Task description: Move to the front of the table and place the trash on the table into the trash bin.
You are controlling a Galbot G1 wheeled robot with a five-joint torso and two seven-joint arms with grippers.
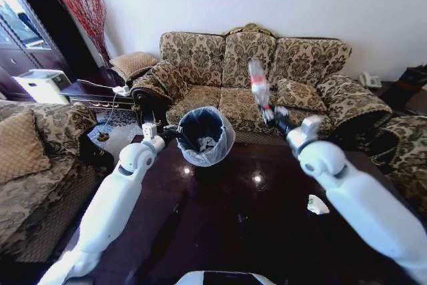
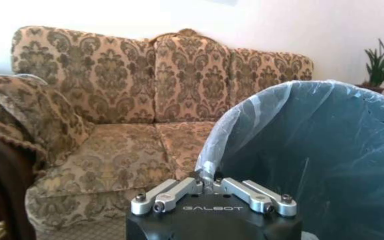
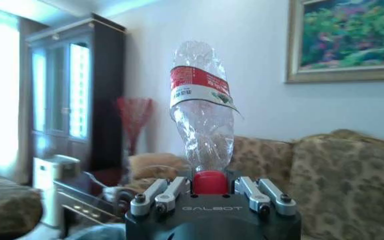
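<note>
The trash bin (image 1: 207, 135), black with a bluish bag, stands tilted at the far edge of the dark table (image 1: 233, 231), its mouth toward me and white wads inside. My left gripper (image 1: 176, 132) is shut on the bag's rim (image 2: 209, 172); the bin's lining (image 2: 325, 160) shows beside it. My right gripper (image 1: 271, 114) is raised to the right of the bin, shut on the red-capped end of a clear plastic bottle (image 1: 257, 86) with a red label. The bottle (image 3: 202, 115) stands upright above that gripper (image 3: 209, 185). One crumpled white paper wad (image 1: 317, 205) lies on the table's right side.
A patterned sofa (image 1: 253, 65) runs behind the table, with armchairs at left (image 1: 33, 158) and right (image 1: 400, 151). A side table with cables (image 1: 100, 95) and a white appliance (image 1: 41, 85) stand at back left. Two light glares mark the glossy tabletop.
</note>
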